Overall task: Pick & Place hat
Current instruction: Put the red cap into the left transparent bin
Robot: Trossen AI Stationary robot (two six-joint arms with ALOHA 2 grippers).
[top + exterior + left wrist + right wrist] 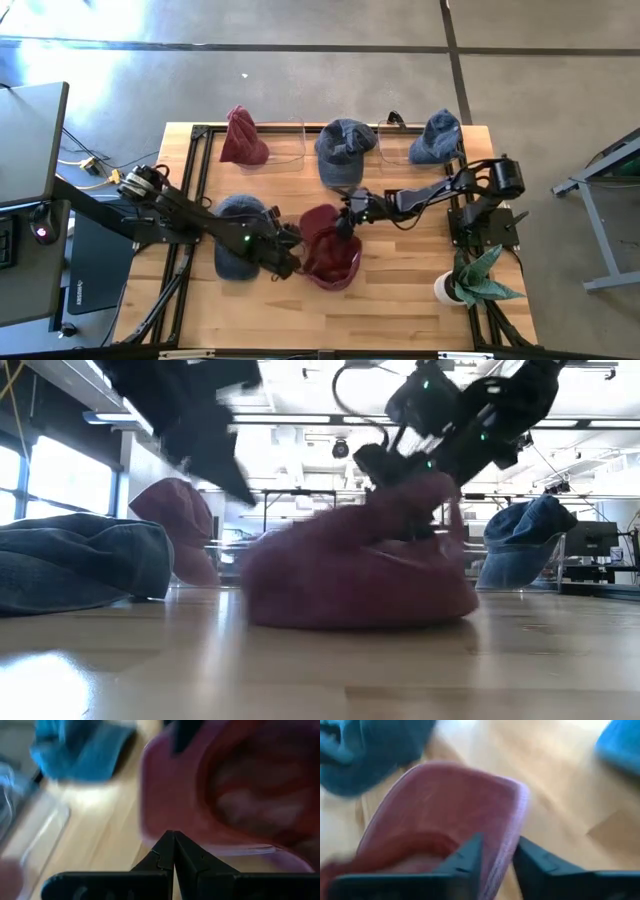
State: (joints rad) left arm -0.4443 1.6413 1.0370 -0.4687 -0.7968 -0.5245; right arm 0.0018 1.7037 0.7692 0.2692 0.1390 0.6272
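Observation:
A maroon hat point(330, 250) lies open side up in the middle of the table, with most of its crown on the wood point(360, 585). My right gripper point(350, 213) comes in from the table's right and is shut on the hat's far edge. My left gripper point(292, 255) is shut beside the hat's left side. In the low view it point(240, 485) stands above the table and apart from the hat. A denim hat point(240, 245) lies under the left arm. My right gripper point(497, 845) holds the maroon hat by its rim point(512, 827), with one finger point(470, 855) inside the hollow and one point(532, 860) outside. The fingers slant down from the table's right. The held edge point(430, 495) is drawn up while the rest of the hat lies on the table.
Along the far edge a maroon hat point(241, 137), a denim hat point(345, 150) and another denim hat point(437, 137) sit by clear stands. A potted plant point(470, 280) stands at the near right corner. Bare wood shows near the table's near edge point(330, 315).

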